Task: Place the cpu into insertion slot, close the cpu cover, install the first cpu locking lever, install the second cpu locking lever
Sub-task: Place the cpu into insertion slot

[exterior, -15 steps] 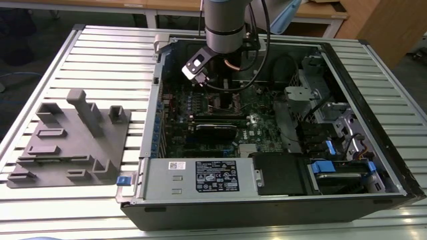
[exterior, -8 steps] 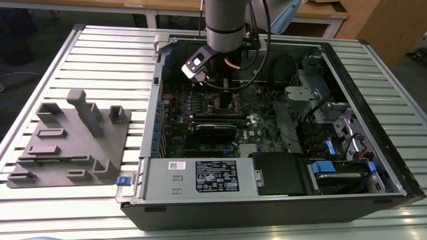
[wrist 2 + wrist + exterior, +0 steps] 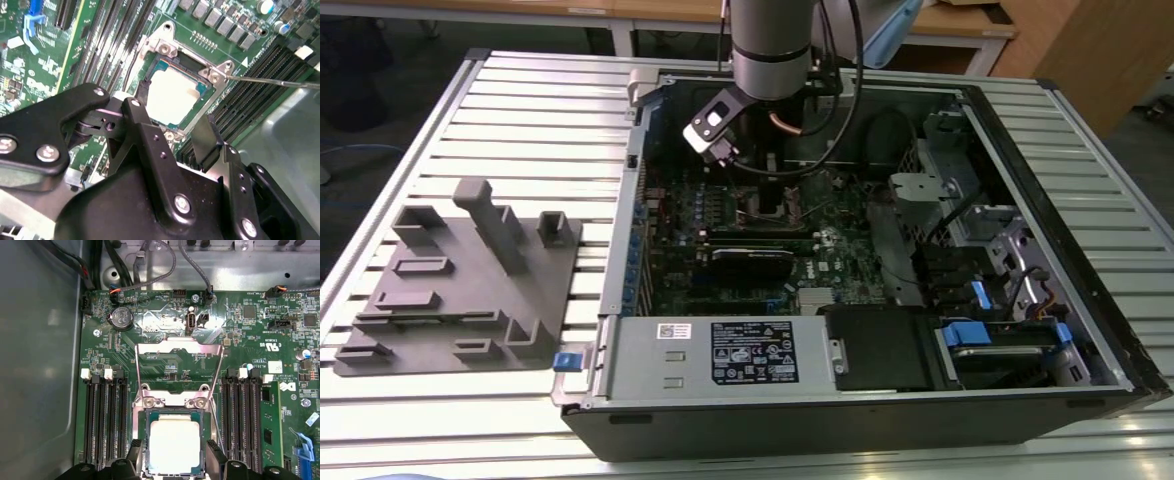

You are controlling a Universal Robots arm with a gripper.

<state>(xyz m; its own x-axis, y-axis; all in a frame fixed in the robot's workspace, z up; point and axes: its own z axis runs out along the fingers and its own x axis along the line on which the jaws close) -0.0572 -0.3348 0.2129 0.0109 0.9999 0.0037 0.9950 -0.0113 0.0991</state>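
Note:
The cpu, a flat square chip with a pale metal top, lies in the insertion slot on the green motherboard. My gripper hangs right above it, open, one black finger on each side of the chip with a small gap. In the second wrist view the cpu sits just beyond the gripper. The cpu cover, a thin silvery frame, stands swung up on its hinges behind the slot. A thin wire locking lever sticks out sideways, unlatched. In the exterior view the gripper reaches down inside the computer case.
Black memory slots run along both sides of the socket. The open computer case holds a power supply and drive bays. A grey holder block sits on the slatted table at the exterior view's left.

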